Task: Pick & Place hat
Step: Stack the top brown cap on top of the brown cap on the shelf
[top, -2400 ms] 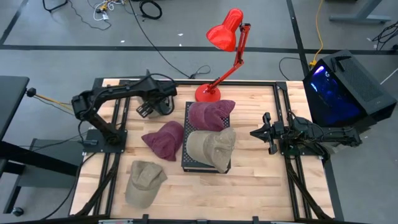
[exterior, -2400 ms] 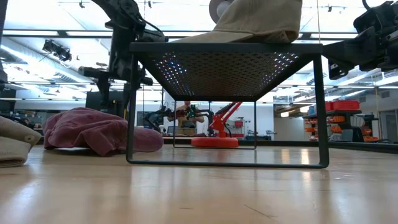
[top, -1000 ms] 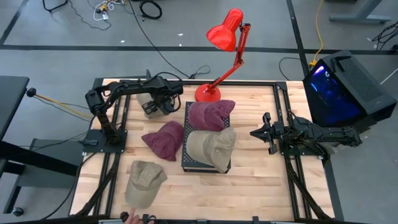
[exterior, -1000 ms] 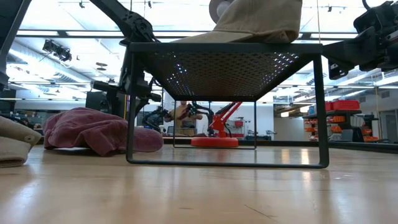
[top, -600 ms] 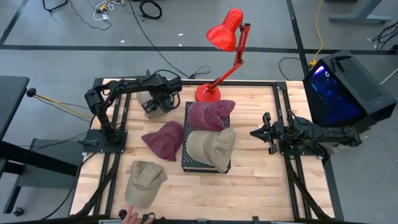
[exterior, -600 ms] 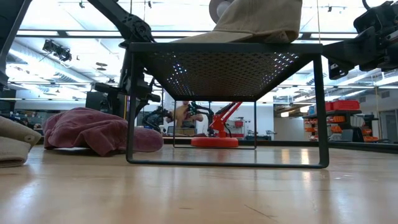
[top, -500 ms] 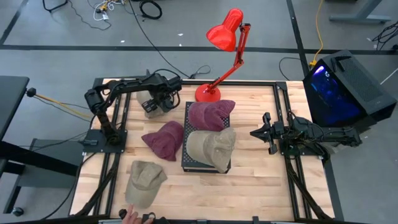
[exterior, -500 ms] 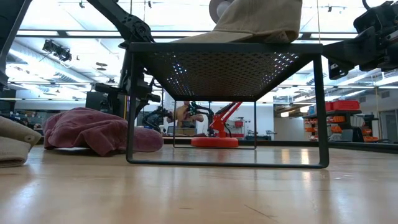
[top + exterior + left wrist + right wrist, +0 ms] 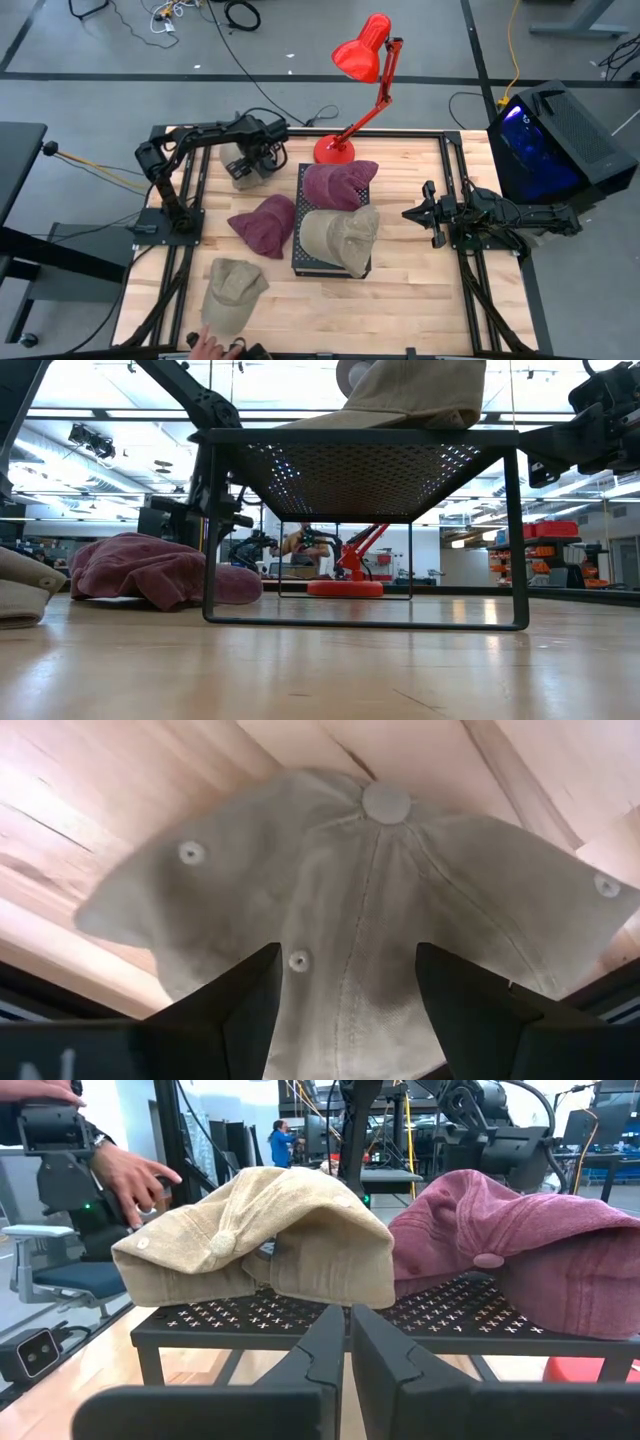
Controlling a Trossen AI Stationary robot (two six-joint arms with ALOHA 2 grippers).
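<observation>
Left gripper hangs open over a crumpled beige cotton cap at the table's far-left corner; can't tell its facing. Five caps: three beige, two maroon. Right gripper closed, empty.

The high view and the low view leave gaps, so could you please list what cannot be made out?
- Back-left tan hat: in the high view, mostly covered by the left gripper; whether they touch cannot be told.
- Person's hand: in the high view, cut off by the bottom edge.
- Tan hat on the rack: in the low view, cut off by the top edge.
</observation>
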